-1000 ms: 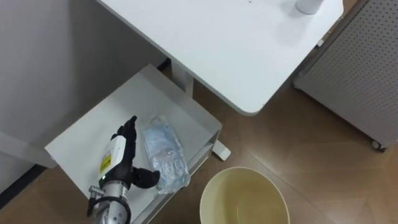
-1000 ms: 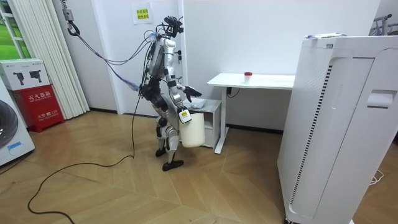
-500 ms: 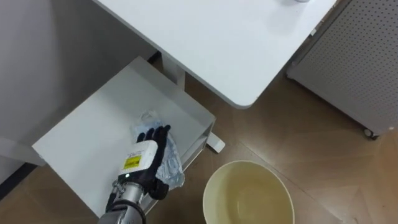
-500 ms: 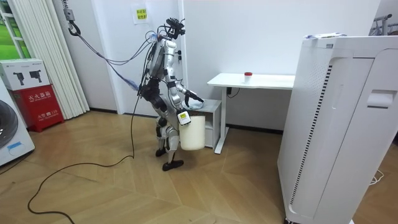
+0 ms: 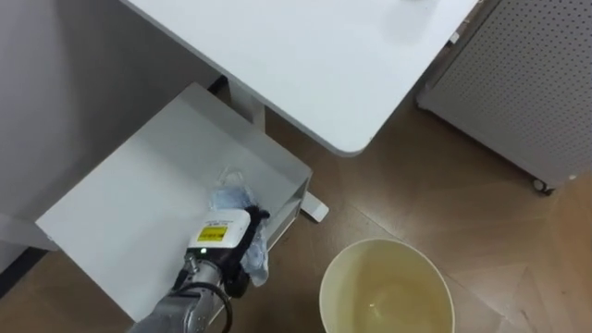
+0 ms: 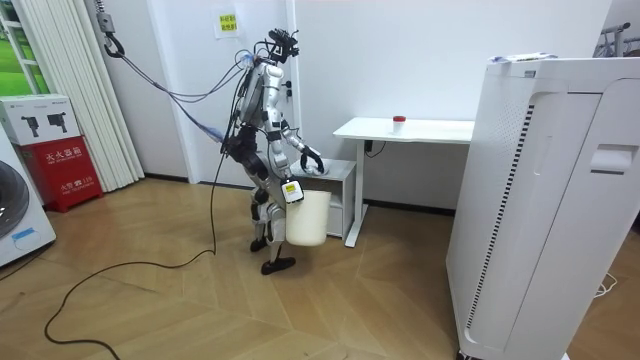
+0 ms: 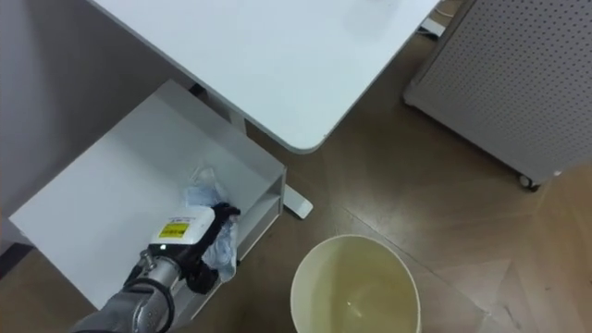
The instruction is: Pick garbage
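Wood flooring is spreading beneath a low white cabinet (image 5: 139, 185), with a white desk (image 5: 305, 65) standing just beside and above it. On the cabinet's top, near the edge closest to a cream bucket (image 5: 370, 268), the left hand (image 5: 222, 242) is curling round a crumpled clear plastic wrapper (image 5: 231, 196). The bucket is hanging just off the cabinet's corner, with the right hand (image 6: 292, 190) sitting at its rim, gripping it.
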Motion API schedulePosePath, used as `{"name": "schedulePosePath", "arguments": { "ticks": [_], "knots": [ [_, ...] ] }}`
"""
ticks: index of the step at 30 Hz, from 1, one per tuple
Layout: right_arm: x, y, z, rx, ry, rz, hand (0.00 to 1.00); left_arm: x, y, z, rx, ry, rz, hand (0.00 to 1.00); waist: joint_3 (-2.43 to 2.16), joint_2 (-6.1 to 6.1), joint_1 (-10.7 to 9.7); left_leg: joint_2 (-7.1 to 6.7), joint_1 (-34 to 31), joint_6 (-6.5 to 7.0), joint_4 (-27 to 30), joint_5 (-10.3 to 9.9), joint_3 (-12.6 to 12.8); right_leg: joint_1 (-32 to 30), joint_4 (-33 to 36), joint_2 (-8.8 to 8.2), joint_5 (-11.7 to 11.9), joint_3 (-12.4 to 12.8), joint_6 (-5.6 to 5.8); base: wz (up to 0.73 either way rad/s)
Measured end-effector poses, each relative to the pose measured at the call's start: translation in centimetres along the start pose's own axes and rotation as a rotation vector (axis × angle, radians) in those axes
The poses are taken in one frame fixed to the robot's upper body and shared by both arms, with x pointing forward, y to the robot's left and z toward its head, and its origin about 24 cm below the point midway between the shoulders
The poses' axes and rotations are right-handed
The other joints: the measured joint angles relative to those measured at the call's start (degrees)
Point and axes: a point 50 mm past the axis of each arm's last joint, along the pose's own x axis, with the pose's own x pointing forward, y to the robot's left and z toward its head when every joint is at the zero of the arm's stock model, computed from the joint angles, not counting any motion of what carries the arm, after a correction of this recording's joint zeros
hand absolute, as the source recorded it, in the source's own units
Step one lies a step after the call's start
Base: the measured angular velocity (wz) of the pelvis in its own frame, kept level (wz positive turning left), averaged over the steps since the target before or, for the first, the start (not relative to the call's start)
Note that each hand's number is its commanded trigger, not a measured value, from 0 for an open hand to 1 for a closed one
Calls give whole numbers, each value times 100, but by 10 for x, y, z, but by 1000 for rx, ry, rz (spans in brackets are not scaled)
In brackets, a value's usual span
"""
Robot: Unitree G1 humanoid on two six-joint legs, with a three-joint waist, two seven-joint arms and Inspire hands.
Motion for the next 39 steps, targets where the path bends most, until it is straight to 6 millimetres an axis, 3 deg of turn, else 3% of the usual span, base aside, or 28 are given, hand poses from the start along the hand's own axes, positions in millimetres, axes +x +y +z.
{"name": "schedulePosePath", "arguments": {
  "ticks": [13, 22, 26, 30, 35, 39],
  "knots": [
    [2, 9, 2, -3, 0, 26, 100, -13, -25, -5, -27, 36, -112, 100, -9, -39, 2, -3, 36, 0, -29, 0, 52, -2, -23, 8, 9, 59, 15, -2],
    [2, 19, 1, -4, -25, 47, 100, -20, -38, 4, -397, 104, -141, 100, -16, -55, 28, 0, 43, 1, 6, 1, 28, 39, -28, 1, 12, 23, 15, 1],
    [3, 31, -2, 6, -40, 75, 100, -21, -43, 27, -553, 36, -187, 100, -24, -68, 26, -7, -42, 4, 38, 3, -34, 16, -27, -10, 8, -35, 20, 7],
    [3, 48, -6, -5, -46, 131, 100, -29, -54, 60, -695, -65, -257, 100, -91, -177, 51, 2, -42, 4, 40, 4, -33, 30, -45, -2, 9, -50, 18, 1],
    [2, 57, -9, -45, -37, 201, 100, -43, -71, 88, -720, -161, -386, 100, -149, -270, 153, -1, -32, 4, 42, 4, -42, 38, -44, -4, 10, -52, 17, 0],
    [2, 60, -10, -49, -38, 208, 100, -54, -81, 99, -705, -217, -467, 100, -162, -289, 171, -9, -19, 20, 5, 16, -53, 38, -40, -32, 13, -75, 19, 2]
  ]
}}
